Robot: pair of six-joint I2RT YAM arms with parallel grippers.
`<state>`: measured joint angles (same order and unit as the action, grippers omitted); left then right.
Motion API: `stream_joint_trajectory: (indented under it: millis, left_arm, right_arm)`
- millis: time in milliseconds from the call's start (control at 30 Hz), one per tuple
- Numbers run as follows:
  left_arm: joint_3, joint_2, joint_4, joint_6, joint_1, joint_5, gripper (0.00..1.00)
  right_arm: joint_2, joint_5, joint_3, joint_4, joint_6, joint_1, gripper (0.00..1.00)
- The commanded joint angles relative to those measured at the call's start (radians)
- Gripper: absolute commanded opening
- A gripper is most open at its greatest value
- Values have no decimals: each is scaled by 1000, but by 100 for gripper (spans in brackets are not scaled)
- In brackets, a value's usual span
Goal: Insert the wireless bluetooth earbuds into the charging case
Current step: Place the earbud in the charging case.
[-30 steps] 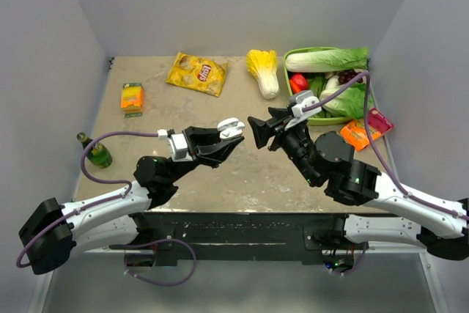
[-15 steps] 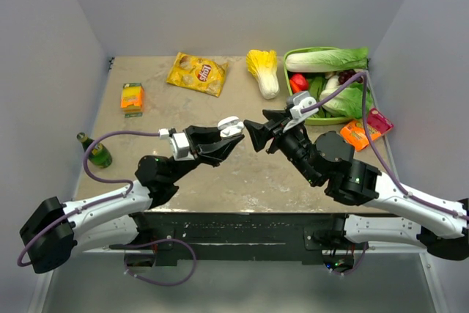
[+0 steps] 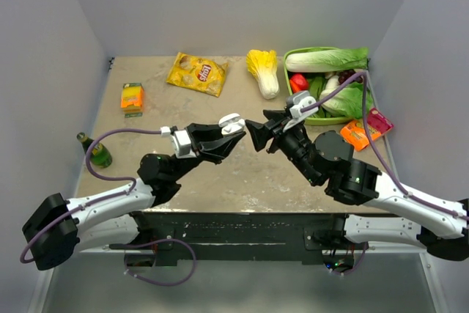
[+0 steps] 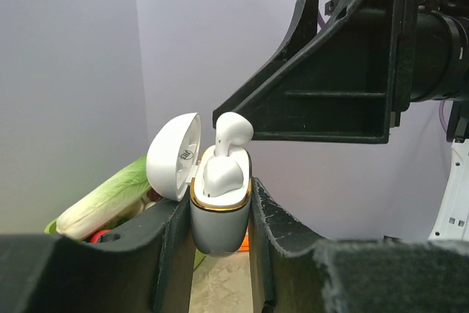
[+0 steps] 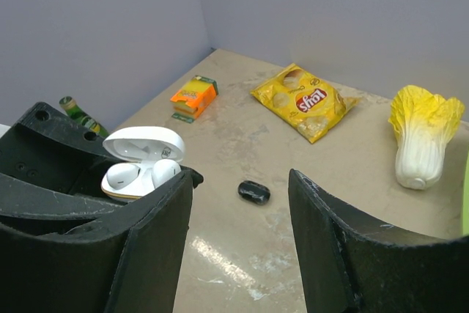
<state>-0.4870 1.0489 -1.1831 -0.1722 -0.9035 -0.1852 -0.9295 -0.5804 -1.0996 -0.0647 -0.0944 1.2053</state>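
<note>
The white gold-rimmed charging case [image 4: 218, 219] stands upright, long axis vertical, its hinged lid [image 4: 174, 153] tipped open. The left gripper [image 3: 224, 137] clamps it between narrowed fingers above the middle of the beige tabletop [image 3: 249, 174]. One white earbud [image 4: 220, 175] sits seated; a second white earbud [image 4: 231, 131] pokes up, bulb topmost. The left arm stretches forward and rightward; the right gripper [image 3: 255, 135], spread wide and empty, faces the case, just beside it

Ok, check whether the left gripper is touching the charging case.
Touching. In the left wrist view the left gripper clamps the charging case, one finger pressed on each side.
</note>
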Motion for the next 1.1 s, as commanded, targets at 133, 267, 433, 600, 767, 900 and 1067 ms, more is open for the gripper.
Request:
stream_joint_trajectory:
  millis: [133,267,433,600,767,900,1067]
  left_arm:
    - [-61,34,-50,14,0,15,0]
    - [-65,49,-53,11,0,13,0]
    - [-67,66,-58,13,0,29,0]
    - [-55,53,-59,16,0,29,0]
    - [-42,42,-58,13,0,27,0]
    - [-35,39,-61,7,0,26,0]
    - [-33,36,-49,16,-2,41,0]
  right_arm:
    - [-6,114,-16,-4,-48,11,59]
    - [-3,125,-16,2,-50,10,59]
    - [11,110,-14,5,-42,11,59]
    - [84,-10,14,16,-42,11,60]
    - [67,-21,-19,-30,-59,11,60]
    - [40,-73,-48,-78,-93,11,60]
    - [60,49,-25,-28,-123,10,61]
